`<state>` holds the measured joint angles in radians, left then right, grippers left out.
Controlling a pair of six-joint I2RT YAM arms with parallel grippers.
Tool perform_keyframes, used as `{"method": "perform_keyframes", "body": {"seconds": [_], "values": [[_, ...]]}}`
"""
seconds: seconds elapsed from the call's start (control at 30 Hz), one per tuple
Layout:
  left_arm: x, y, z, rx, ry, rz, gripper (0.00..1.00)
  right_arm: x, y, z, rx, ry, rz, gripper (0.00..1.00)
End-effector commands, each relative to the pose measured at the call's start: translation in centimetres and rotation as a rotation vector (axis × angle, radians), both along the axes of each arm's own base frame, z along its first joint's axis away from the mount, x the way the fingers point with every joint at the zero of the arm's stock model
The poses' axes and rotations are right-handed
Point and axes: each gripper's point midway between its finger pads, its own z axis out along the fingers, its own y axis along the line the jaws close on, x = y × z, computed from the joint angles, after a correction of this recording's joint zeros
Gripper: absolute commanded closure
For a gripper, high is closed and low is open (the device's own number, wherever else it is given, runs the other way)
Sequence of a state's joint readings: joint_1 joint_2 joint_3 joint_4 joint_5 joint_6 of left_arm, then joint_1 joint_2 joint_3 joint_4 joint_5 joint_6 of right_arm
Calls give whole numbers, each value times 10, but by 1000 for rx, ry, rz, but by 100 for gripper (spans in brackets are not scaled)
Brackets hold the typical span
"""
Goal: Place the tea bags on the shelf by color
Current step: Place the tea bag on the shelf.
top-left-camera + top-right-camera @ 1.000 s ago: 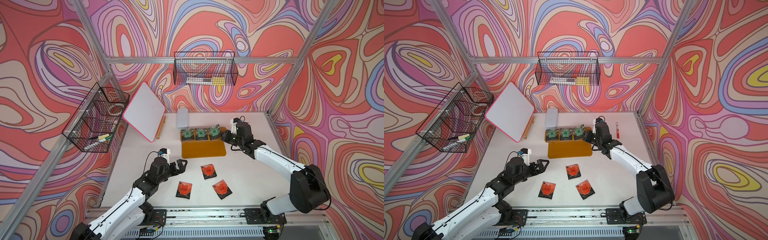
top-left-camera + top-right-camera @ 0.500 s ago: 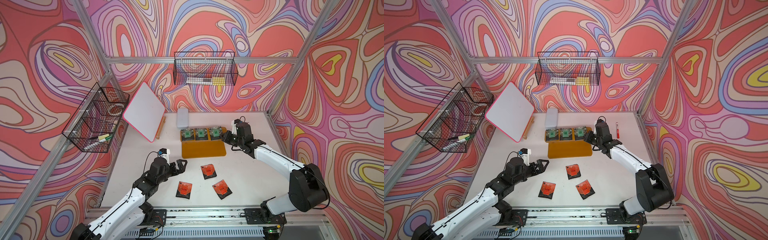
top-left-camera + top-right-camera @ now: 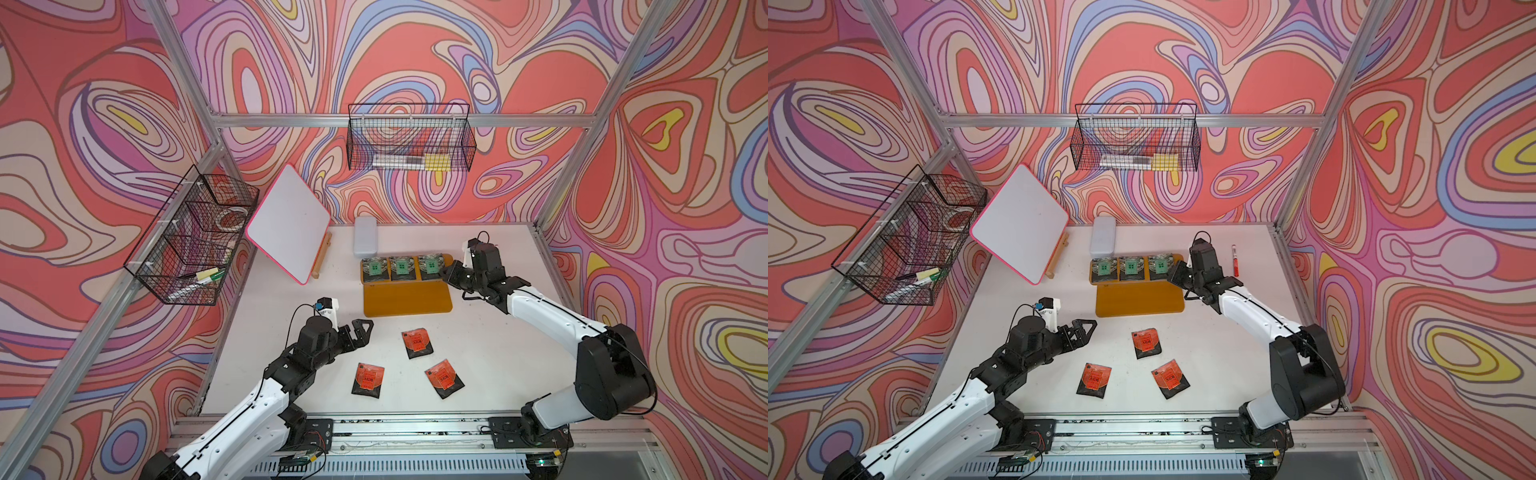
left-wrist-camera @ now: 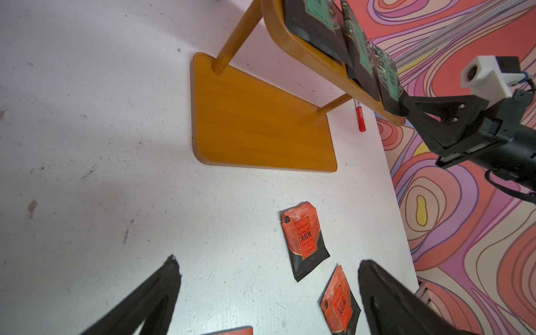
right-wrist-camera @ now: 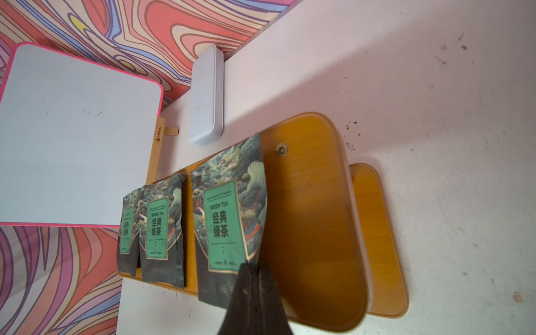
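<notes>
Three green tea bags (image 3: 401, 267) lie in a row on the upper board of the yellow shelf (image 5: 307, 217). My right gripper (image 5: 252, 265) is at that board's right end, shut on a corner of the nearest green tea bag (image 5: 223, 220), whose edge curls up. The lower board (image 3: 407, 299) is bare. In both top views three orange-red tea bags (image 3: 417, 343) (image 3: 368, 379) (image 3: 1170, 378) lie flat on the white table in front of the shelf. My left gripper (image 3: 363, 330) hangs open over the table, left of them, holding nothing.
A tilted whiteboard with a pink rim (image 3: 289, 232) and a white case (image 3: 365, 237) stand behind the shelf. A red marker (image 3: 1235, 261) lies near the right wall. Black wire baskets (image 3: 409, 143) (image 3: 187, 241) hang on the back and left walls.
My right gripper has shifted slightly at the right end of the upper board with the third green tea bag. The left arm has not moved.
</notes>
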<state>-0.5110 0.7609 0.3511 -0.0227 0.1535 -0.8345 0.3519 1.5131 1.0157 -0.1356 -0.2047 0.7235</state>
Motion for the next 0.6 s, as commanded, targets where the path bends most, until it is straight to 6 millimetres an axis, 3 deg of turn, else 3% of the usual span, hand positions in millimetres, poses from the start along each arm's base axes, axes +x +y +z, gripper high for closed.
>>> {"method": "perform_keyframes", "body": {"seconds": [0.0, 0.13, 0.57], "values": [[-1, 1, -5, 14, 1, 0, 1, 6, -5, 3, -9, 1, -24, 96], [-1, 2, -5, 15, 0, 2, 1, 6, -5, 5, -10, -3, -27, 88], [-1, 2, -7, 14, 1, 4, 1, 5, -7, 11, -15, -6, -29, 83]]}}
